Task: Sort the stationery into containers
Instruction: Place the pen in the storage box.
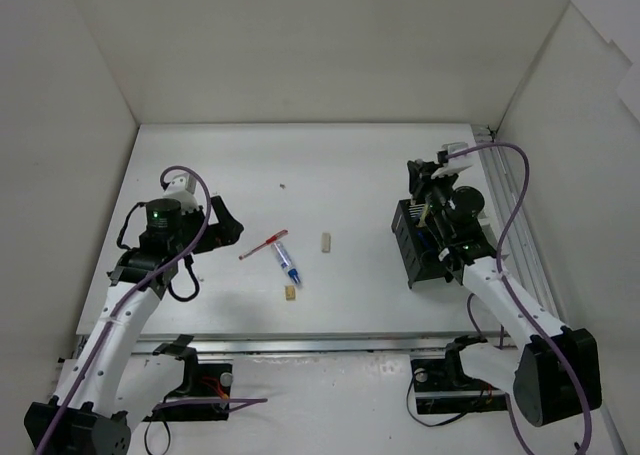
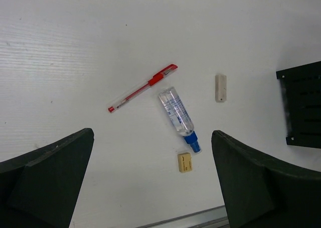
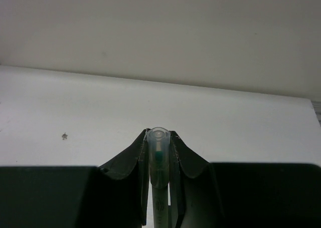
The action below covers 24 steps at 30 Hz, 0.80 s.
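Looking from top: left gripper (image 1: 222,218) spread wide, hovering over table (image 1: 350,165), left of loose stationery. Red pen (image 1: 263,245), blue-capped tube (image 1: 285,259), pale eraser block (image 1: 325,242) and small tan eraser (image 1: 290,292) lie mid-table, none touching claw. Right gripper (image 1: 428,207) sits above black mesh organiser (image 1: 412,260) at right side.
Left wrist: fingers (image 2: 50,178) far apart, nothing between; tube just beside red pen, cap pointing toward tan eraser.
Right wrist: jaws pinching clear pen (image 3: 158,158), green core inside, lower end hidden.
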### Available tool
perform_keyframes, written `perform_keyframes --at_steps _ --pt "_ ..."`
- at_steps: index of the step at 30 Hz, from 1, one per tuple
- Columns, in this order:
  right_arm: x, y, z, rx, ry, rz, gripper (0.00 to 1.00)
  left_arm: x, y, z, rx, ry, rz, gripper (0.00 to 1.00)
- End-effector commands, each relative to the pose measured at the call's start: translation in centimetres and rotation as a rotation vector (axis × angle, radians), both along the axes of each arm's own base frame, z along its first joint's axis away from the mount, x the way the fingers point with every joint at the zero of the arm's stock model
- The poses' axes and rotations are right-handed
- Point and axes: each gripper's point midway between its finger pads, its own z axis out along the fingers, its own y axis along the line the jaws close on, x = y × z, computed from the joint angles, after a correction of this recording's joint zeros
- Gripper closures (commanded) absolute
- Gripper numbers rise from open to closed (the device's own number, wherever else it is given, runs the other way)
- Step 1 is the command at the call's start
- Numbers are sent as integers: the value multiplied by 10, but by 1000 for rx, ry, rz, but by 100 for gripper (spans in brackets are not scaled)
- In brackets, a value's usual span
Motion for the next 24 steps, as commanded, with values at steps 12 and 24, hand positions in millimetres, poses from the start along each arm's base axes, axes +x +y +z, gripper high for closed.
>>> perform_keyframes --at_steps 12,24 --pt "23 -47 -2 47 -115 -39 100 32 -3 -7 18 -28 -9 0" --pt "20 -40 -46 56 -40 -5 73 35 -2 -13 23 -4 -2 0"
